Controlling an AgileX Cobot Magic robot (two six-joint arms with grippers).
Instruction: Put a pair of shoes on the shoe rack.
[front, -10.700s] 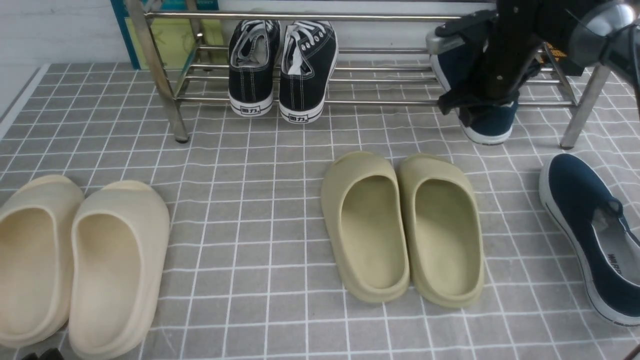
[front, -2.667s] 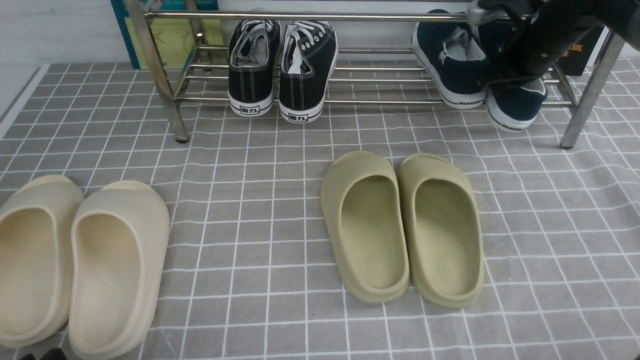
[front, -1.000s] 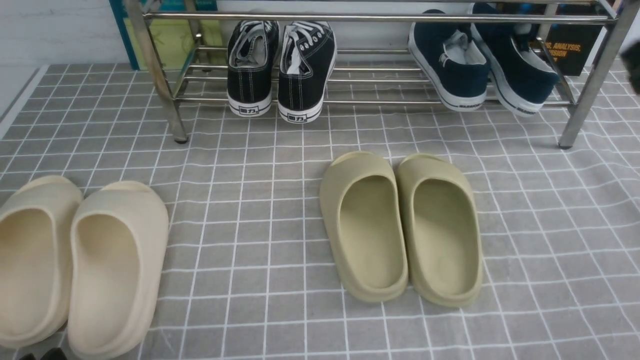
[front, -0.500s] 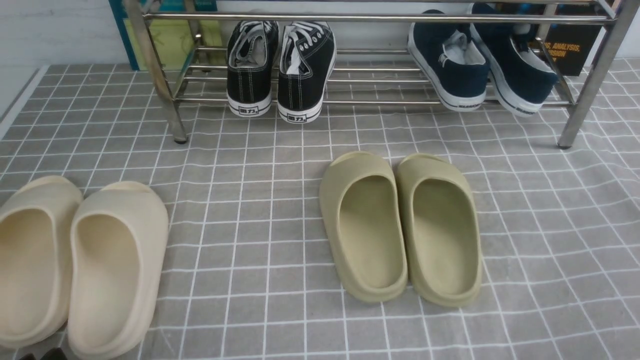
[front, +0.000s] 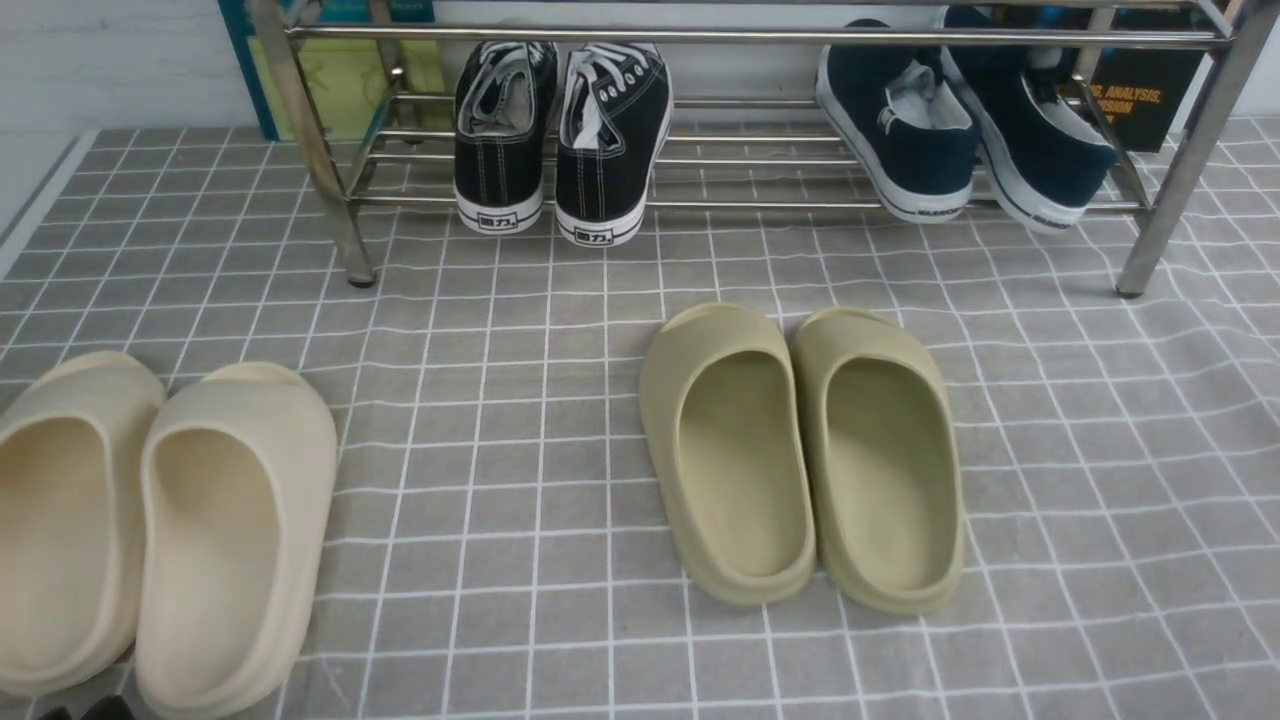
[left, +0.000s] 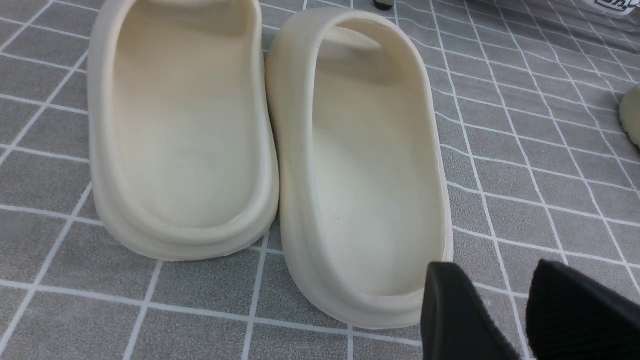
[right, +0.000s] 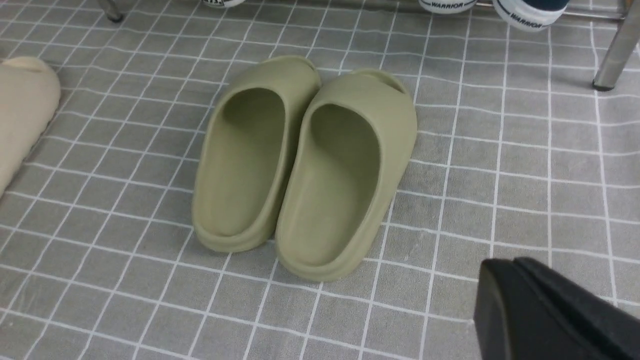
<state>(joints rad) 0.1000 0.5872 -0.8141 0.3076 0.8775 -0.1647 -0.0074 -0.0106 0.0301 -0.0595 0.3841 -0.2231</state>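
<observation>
Foam slides on gridded cloth (front: 480, 620), olive (front: 745, 585) and cream (front: 235, 640)

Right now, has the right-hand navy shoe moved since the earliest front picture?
Yes: the shoe moved from the floor onto the rack.

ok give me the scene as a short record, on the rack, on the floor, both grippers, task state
on the rack: black lace-up canvas sneakers, navy-blue canvas slip-on shoes
rack: shiny steel-tube shoe rack
on the tiled-pattern surface: cream foam slides, olive-green foam slides
left gripper: open, holding nothing
right gripper: shut, holding nothing
task state: both navy shoes side by side on the lower shelf, looks done
</observation>
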